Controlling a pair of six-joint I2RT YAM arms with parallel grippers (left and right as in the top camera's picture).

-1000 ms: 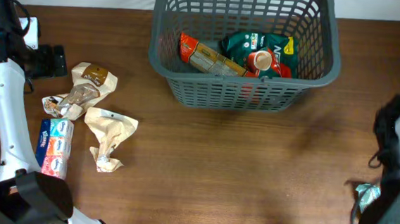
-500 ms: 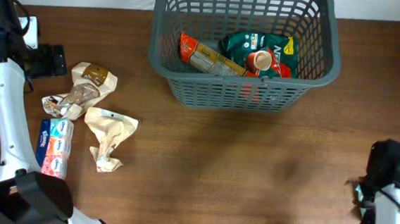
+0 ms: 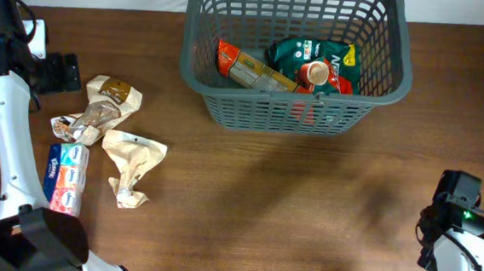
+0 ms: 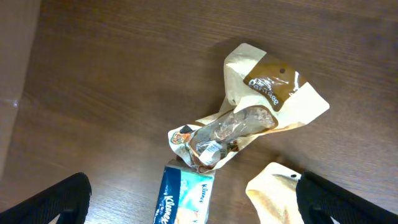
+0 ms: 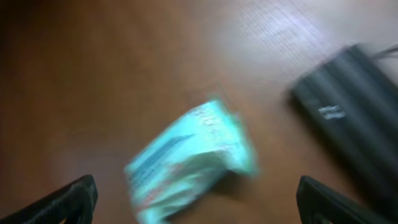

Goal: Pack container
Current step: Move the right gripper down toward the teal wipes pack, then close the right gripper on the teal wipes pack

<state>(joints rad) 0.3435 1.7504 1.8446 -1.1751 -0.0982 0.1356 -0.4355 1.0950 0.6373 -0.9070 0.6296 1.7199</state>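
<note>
Tabletop (image 3: 305,208) of dark brown wood is filling the overhead view. The container (image 3: 295,114), a large grey slotted basket, is sitting at the upper centre of the frame, upright, near the far edge. Inside it an orange packet (image 3: 243,65) is lying at the left and a green packet (image 3: 303,54) at the right, with a small round tan-topped item (image 3: 316,73) resting against the green one. The left arm (image 3: 1,161) is running down the left edge of the overhead frame; the right arm (image 3: 461,245) is showing at the lower right corner. The left gripper (image 4: 199,202) is hovering over the loose goods with its fingers spread wide to the lower corners of its wrist view and nothing between them. The right gripper (image 5: 199,205) is likewise standing wide apart and gripping nothing, though its view is blurred. At the left of the table a beige packet with a brown label (image 4: 261,106) is lying crumpled, a second creased beige packet (image 3: 133,162) is lying just below it, and a blue tissue pack (image 3: 66,176) is lying beside both. A teal packet (image 5: 193,162) is lying on the wood in the centre of the right wrist view, with a blurred dark object (image 5: 354,99) at the upper right.
</note>
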